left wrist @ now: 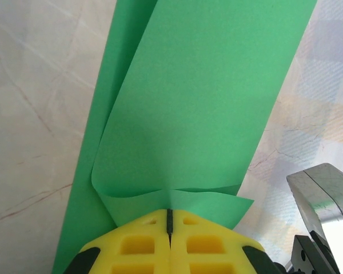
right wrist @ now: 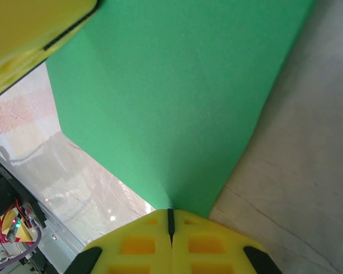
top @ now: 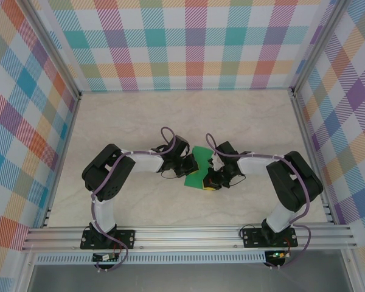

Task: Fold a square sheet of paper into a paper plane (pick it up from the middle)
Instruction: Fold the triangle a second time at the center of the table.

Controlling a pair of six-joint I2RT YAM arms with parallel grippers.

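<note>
- Top external view is showing the thin bright green square sheet of paper (top: 200,163) lying between the two arms, on the middle of the pale marble-patterned tabletop (top: 140,121). The left gripper (top: 190,165) and the right gripper (top: 212,181), both yellow-fingered, are meeting on it.
- Left wrist view: the left gripper's fingers are pressing together on the sheet's near edge, where one layer is curling over another.
- Right wrist view: the right gripper is likewise closing on the paper, pinching it at the seam between its fingers.
- A fold seems to be forming — no dart shape is showing yet. The next move is calling for lining up the edges and flattening the curl into a crease without letting the paper slip.
- Open tabletop is lying beyond and to both sides, with the plaid walls (top: 194,42) standing well apart. The tight spot is between the two grippers, which are nearly touching.
</note>
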